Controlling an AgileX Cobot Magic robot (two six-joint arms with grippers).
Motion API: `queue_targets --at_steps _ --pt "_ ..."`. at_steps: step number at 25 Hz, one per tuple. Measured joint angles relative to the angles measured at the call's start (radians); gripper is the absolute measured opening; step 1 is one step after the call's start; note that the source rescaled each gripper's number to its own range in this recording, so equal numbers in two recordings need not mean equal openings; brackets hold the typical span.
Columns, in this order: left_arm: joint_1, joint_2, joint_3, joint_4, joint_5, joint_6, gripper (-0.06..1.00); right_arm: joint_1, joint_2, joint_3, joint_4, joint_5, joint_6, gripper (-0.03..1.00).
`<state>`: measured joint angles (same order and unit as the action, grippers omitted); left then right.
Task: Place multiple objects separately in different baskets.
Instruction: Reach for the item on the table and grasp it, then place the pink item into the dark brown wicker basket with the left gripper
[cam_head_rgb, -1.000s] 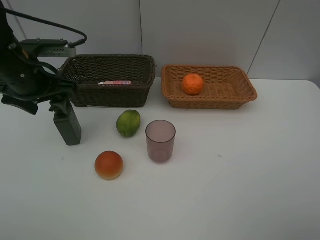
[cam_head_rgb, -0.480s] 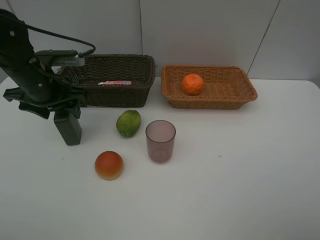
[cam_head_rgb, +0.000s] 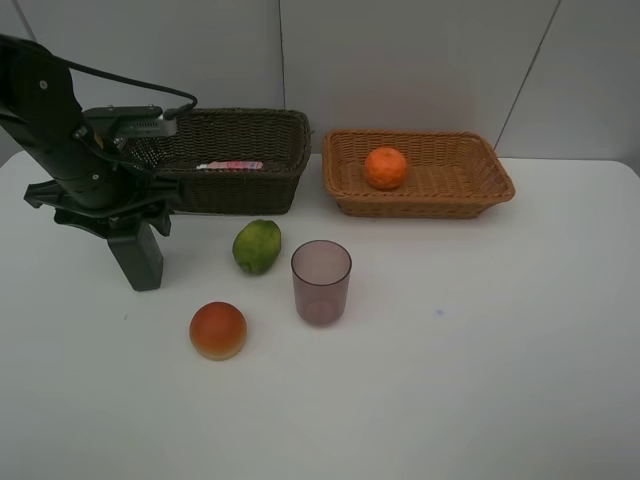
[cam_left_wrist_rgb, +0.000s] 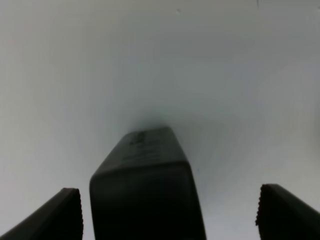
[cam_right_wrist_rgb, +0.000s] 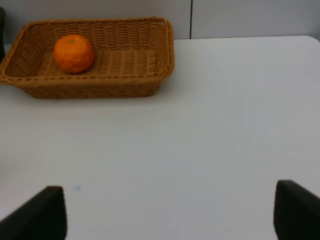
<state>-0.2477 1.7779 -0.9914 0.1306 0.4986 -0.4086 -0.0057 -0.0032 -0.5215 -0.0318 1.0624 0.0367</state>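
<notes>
The dark green box stands on the white table left of centre. My left gripper (cam_head_rgb: 128, 222) is down over its top and open. In the left wrist view the box (cam_left_wrist_rgb: 145, 185) sits between the fingers (cam_left_wrist_rgb: 55, 215), close to one and well clear of the other. A small pink bottle (cam_head_rgb: 230, 165) lies in the dark brown basket (cam_head_rgb: 290, 150). The orange (cam_head_rgb: 385, 167) rests in the tan basket (cam_head_rgb: 470, 190). Green fruit (cam_head_rgb: 257, 246), purple cup (cam_head_rgb: 321, 281) and peach-like fruit (cam_head_rgb: 218, 330) sit on the table. My right gripper (cam_right_wrist_rgb: 167, 200) is open and holds nothing.
The two baskets stand side by side at the table's back edge against a grey wall. In the right wrist view the tan basket (cam_right_wrist_rgb: 150, 75) with the orange (cam_right_wrist_rgb: 73, 53) lies ahead across bare white table.
My left arm has swung to the right and settled over the dark green box. The box and the other objects have stayed in place.
</notes>
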Motion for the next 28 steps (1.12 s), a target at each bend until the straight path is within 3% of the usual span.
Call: queue_targets --at_steps 4,6,8,28 --pt "0.000 0.003 0.000 0.000 -0.003 -0.001 0.84 0.000 0.000 0.000 0.000 0.000 0.000 0.79" --pt "0.000 0.014 0.000 0.001 -0.004 -0.001 0.69 0.000 0.000 0.000 0.000 0.000 0.000 0.79" --pt "0.000 0.025 0.000 0.002 -0.004 -0.001 0.49 0.000 0.000 0.000 0.000 0.000 0.000 0.79" --pt "0.000 0.027 0.000 0.002 -0.007 -0.001 0.48 0.000 0.000 0.000 0.000 -0.001 0.000 0.79"
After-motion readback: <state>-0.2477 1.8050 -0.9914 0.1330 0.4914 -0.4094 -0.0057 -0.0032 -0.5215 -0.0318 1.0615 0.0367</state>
